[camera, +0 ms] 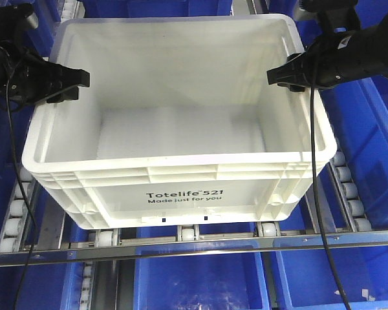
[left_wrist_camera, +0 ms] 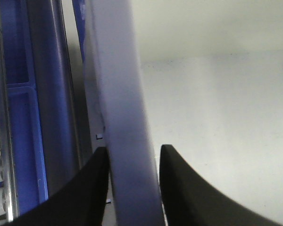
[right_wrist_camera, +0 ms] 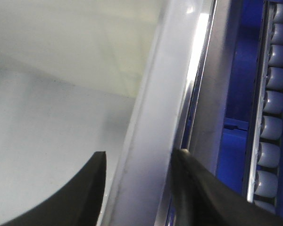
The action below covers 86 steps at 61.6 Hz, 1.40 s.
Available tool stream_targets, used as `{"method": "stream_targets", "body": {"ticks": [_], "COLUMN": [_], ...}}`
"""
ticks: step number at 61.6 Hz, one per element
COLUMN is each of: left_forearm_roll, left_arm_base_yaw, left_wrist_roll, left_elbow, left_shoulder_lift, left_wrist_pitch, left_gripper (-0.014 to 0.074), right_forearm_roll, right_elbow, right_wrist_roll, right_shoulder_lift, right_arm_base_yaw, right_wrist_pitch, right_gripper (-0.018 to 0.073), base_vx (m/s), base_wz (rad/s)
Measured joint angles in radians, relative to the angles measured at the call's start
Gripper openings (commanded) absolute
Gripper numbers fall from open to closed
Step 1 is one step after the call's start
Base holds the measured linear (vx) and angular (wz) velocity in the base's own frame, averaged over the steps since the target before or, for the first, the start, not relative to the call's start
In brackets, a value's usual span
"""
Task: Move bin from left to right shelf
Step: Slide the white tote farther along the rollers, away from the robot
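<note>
since both arms sit at opposite side walls of the bin (camera: 174, 187), the lift turns on that straddle: left gripper (camera: 74, 82) at the bin's left rim, right gripper (camera: 281, 74) at the right rim, roughly level w/ each other, neither nearer. bin's long axis runs left-right across the front view, printed face toward the camera. left wrist view: rim wall (left_wrist_camera: 127, 141) runs up between the two black fingers (left_wrist_camera: 92, 188), one outside, one inside, close on it but can't tell if they're actually pinching. same on the right wrist view, rim (right_wrist_camera: 146, 155) between fingers (right_wrist_camera: 85, 188), small gap showing. bin rests on the roller shelf (camera: 194, 242), looks empty inside. blue bins (camera: 368, 129) sit beside and below.
</note>
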Motion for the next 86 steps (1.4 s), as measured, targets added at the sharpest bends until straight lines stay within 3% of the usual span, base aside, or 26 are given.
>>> {"method": "stream_targets", "body": {"ticks": [9,24,36,86], "left_forearm_roll": [0.000,0.002,0.002,-0.005], "left_arm_base_yaw": [0.000,0.000,-0.001,-0.002], "left_wrist_roll": [0.000,0.043,0.057,0.057], "left_elbow": [0.000,0.000,-0.001,-0.001], "left_shoulder_lift": [0.000,0.000,0.001,-0.148], "left_wrist_pitch": [-0.001,-0.031,-0.072,-0.026], "left_gripper": [0.0166,0.0400,0.0474,0.0473], "right_forearm_roll": [0.003,0.003,0.003,0.003], "right_elbow": [0.000,-0.001,-0.002,0.000], "right_wrist_roll": [-0.003,-0.003,-0.002,0.000], "right_shoulder_lift": [0.001,0.011,0.016,-0.158], "right_arm_base_yaw": [0.000,-0.001,-0.003,-0.003], "right_wrist_pitch": [0.000,-0.034,-0.059,0.047], "right_gripper": [0.0144,0.0476,0.0661,0.0593], "base_vx": [0.00,0.00,0.00,0.00], "base_wz": [0.00,0.00,0.00,0.00]}}
